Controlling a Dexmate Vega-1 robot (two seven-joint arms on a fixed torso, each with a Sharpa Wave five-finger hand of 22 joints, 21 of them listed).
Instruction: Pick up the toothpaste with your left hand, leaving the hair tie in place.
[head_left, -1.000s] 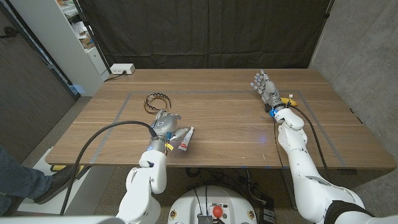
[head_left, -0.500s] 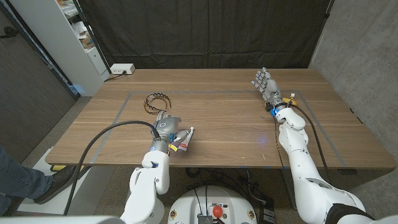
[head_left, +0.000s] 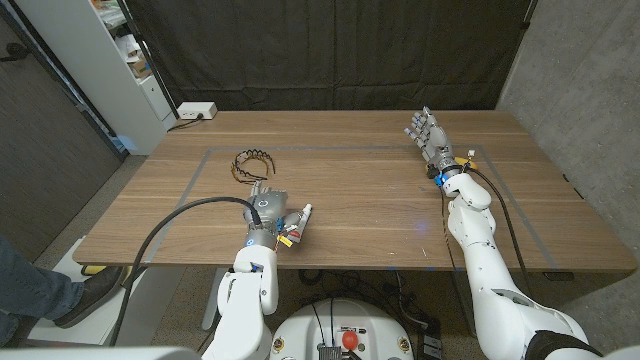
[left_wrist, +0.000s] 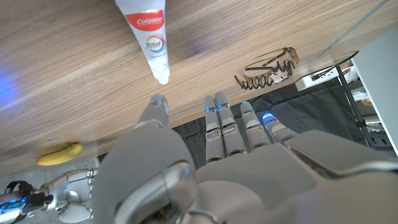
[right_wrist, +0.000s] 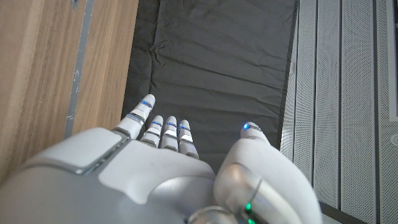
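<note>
Fingers of the left hand (head_left: 265, 207) were spread and held nothing just beside the toothpaste (head_left: 299, 221) lying flat near the table's front edge, a light, soft, smooth tube probably best pinched across its middle, with the hair tie (head_left: 251, 163) well behind.

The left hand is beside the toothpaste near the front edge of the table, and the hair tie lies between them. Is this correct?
Not quite. In the head view the hair tie lies farther back on the table, behind the left hand, not between it and the toothpaste. The rest is correct.
</note>
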